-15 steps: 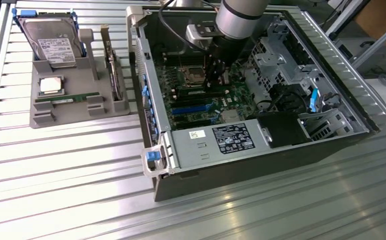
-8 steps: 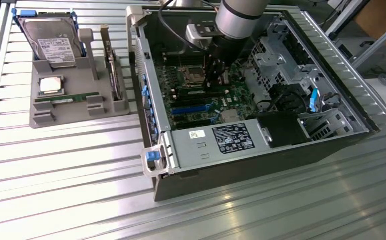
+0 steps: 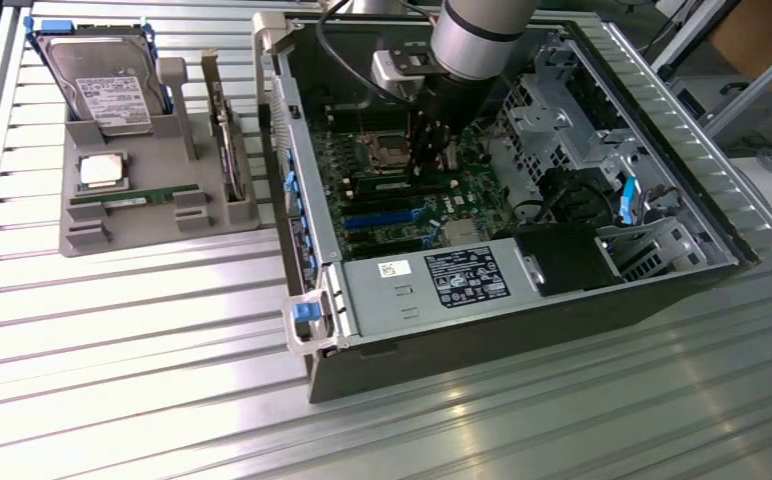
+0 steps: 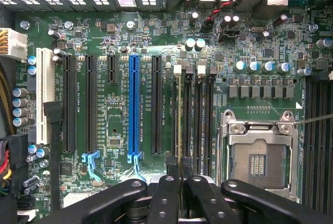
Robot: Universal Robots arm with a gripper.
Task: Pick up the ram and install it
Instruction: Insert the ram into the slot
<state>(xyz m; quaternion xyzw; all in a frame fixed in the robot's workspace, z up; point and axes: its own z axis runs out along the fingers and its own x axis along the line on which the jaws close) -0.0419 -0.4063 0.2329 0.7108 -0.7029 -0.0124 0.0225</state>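
Observation:
My gripper (image 3: 429,160) reaches down into the open computer case (image 3: 653,285), just beside the processor socket (image 3: 389,150). In the wrist view its two dark fingers (image 4: 167,193) are shut on the ram (image 4: 179,120). The ram shows edge-on as a thin green-yellow line. That edge runs along the first memory slot (image 4: 175,104), beside the white latches (image 4: 177,69) and several more empty memory slots (image 4: 197,120). I cannot tell whether the stick is seated in the slot or just above it. The open silver processor socket (image 4: 257,156) lies beside these slots.
A grey holder (image 3: 119,235) on the exterior view's left carries a hard drive (image 3: 103,85), a square silver processor chip (image 3: 101,171), another green stick (image 3: 133,197) lying flat and an upright card (image 3: 233,150). Inside the case are the power supply (image 3: 446,285), drive cage (image 3: 546,110) and cables (image 3: 560,195).

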